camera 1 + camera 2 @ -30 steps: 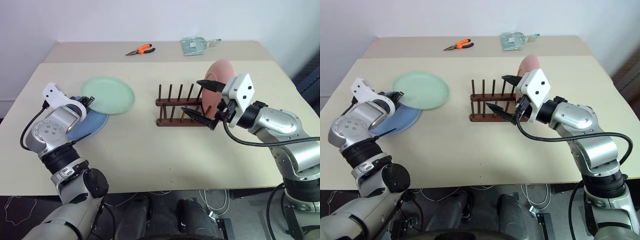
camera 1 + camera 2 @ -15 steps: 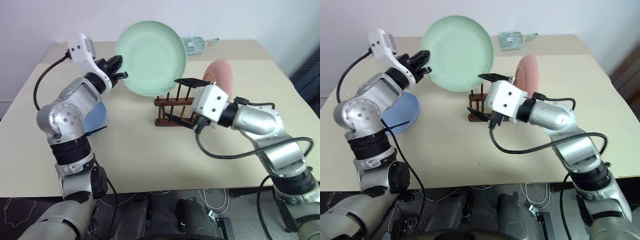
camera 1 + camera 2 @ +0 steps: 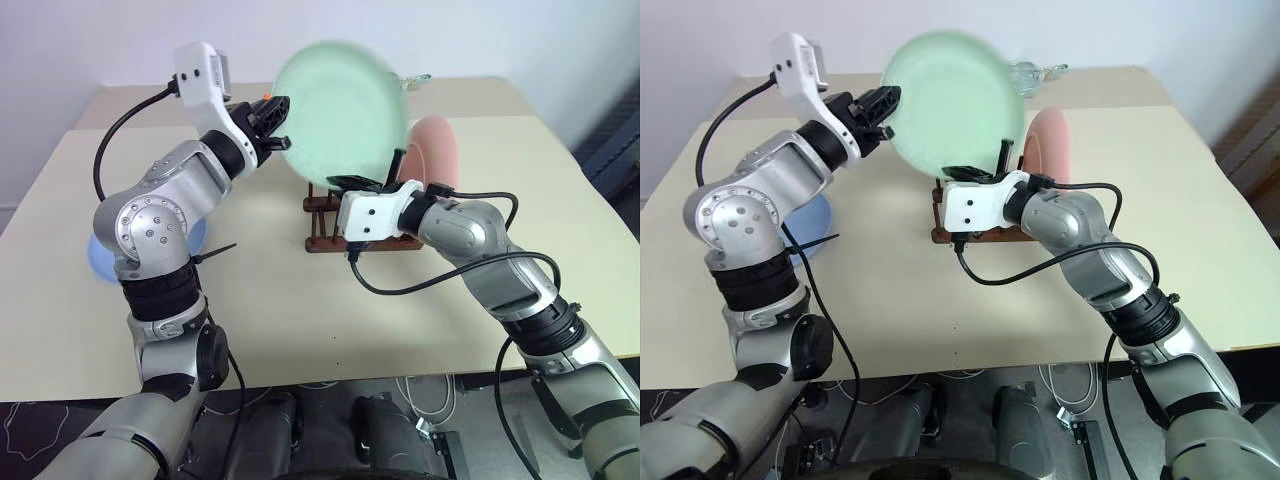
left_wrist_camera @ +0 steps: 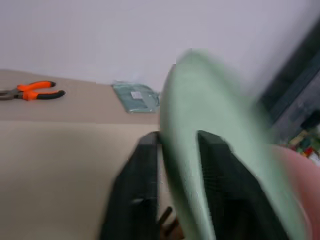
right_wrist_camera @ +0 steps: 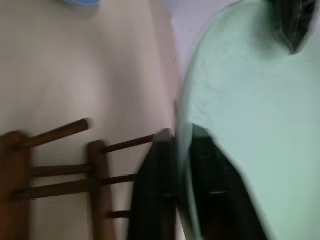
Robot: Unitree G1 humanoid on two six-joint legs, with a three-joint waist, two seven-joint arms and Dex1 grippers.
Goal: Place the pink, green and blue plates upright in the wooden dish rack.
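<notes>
Round matte green plate [image 3: 342,108] upright over peg rack [image 3: 322,215] | right fingers [image 5: 167,170] pinch rim | left fingers [image 4: 145,165] straddle opposite edge, grip unclear

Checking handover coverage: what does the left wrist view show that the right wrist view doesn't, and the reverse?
Left wrist view's own: the orange pliers, a teal packet and the pink plate. Right wrist view's own: the wooden dish rack with its pegs plain, and the blue plate. Shared: the green plate, its rim gripped in each view, by the left gripper and the right gripper.
</notes>
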